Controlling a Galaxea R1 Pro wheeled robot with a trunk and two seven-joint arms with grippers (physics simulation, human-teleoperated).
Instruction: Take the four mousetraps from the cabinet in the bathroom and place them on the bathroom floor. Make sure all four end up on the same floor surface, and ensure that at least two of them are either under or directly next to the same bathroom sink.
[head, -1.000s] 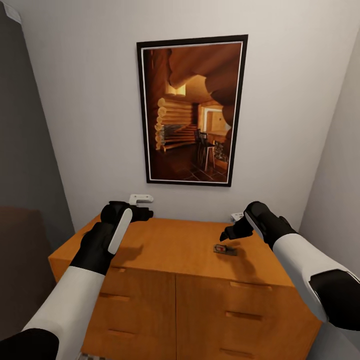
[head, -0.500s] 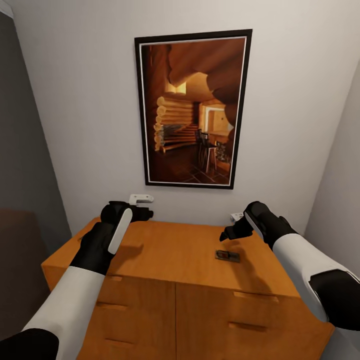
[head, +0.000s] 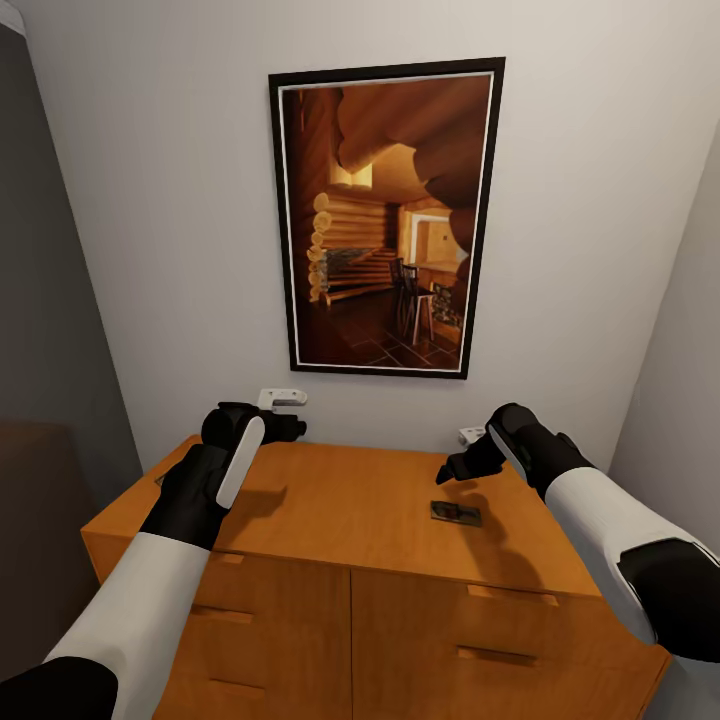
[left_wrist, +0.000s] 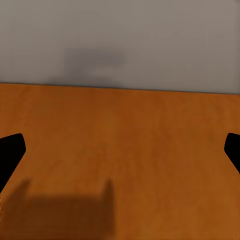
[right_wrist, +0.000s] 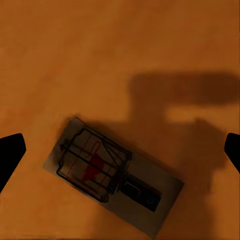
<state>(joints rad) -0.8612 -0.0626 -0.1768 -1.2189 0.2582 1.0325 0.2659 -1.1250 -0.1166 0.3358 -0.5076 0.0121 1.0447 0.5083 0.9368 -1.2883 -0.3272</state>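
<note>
Drawer fronts of the cabinet (head: 350, 640) sit nearest. On its top, right of centre, one mousetrap (head: 456, 514) lies flat — the right gripper (head: 452, 470) hovers just above it, jaws spread wide, empty. The left gripper (head: 285, 428) hangs over the left rear top, jaws also wide, empty. Behind: a framed picture (head: 385, 215).

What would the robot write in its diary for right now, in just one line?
phase: reaching | right gripper: jaws open, above mousetrap | mousetrap: flat on cabinet top, not held | left gripper: jaws open, empty, over cabinet top
</note>
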